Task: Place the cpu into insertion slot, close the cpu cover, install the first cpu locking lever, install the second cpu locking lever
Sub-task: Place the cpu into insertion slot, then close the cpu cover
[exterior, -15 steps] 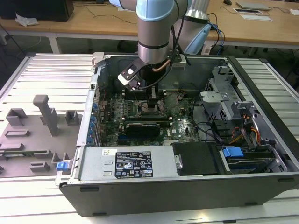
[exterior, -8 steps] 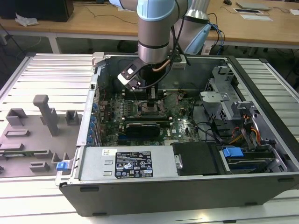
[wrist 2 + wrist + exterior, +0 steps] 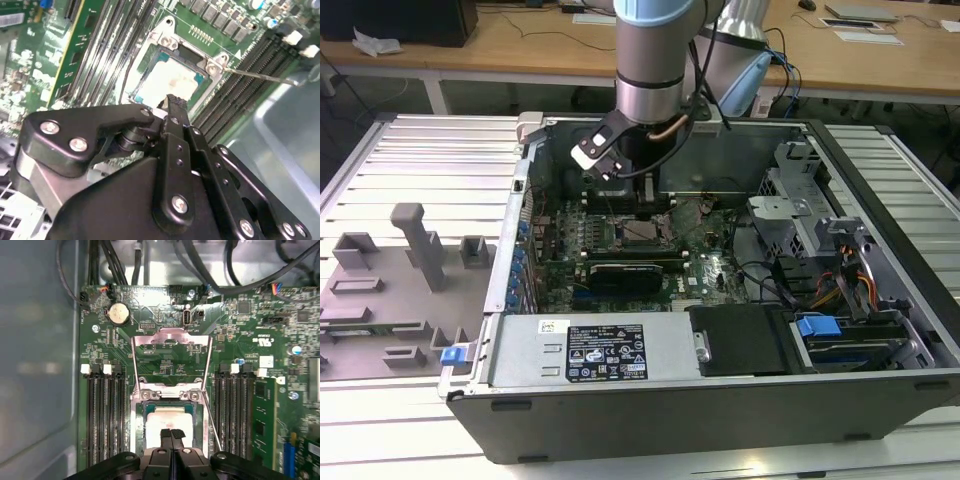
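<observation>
The cpu [image 3: 166, 421] lies flat in the insertion slot [image 3: 142, 426], its pale metal top facing up; it shows too in the second wrist view [image 3: 172, 77] and the exterior view [image 3: 645, 232]. My gripper [image 3: 171, 434] hangs just over the chip's near edge, fingers shut together with nothing between them; its tip [image 3: 172, 101] is close above the chip. The cpu cover [image 3: 170, 339] is swung open, lying back on the green board beyond the slot. Two thin wire locking levers [image 3: 210, 410] [image 3: 134, 365] stand released on either side; one rod [image 3: 260, 76] sticks out sideways.
Long black memory slots [image 3: 102, 415] flank the socket on both sides, with a green memory stick [image 3: 262, 425] beyond them. Cables [image 3: 120, 260] hang over the board's far edge. The case wall [image 3: 40, 355] is close beside. A black graphics card [image 3: 625, 272] lies in front of the socket.
</observation>
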Controlling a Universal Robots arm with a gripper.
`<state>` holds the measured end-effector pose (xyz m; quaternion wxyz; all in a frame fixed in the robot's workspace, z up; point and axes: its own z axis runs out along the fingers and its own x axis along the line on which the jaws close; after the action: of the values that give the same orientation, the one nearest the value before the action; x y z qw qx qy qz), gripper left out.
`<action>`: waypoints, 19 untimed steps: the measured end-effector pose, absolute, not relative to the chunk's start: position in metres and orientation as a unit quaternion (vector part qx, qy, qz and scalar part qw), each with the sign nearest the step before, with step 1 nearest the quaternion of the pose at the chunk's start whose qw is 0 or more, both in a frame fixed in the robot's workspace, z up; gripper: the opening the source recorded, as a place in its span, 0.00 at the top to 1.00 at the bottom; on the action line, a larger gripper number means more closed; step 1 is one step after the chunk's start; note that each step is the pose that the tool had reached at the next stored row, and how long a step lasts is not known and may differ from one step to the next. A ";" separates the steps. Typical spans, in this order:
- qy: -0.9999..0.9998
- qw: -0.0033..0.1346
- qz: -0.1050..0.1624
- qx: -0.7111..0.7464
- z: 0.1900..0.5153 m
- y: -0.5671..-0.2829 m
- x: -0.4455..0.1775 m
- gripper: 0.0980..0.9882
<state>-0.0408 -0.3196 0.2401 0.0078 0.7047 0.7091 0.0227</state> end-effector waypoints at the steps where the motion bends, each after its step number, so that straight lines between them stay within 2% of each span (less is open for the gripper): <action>1: 0.709 0.008 0.023 0.705 0.245 -0.320 -0.041 0.99; 4: 0.709 0.008 0.023 0.705 0.253 -0.320 -0.041 0.99; 19: 0.709 0.008 0.023 0.705 0.254 -0.320 -0.041 0.99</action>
<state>-0.0409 -0.3196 0.2538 0.0084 0.7048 0.7090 0.0233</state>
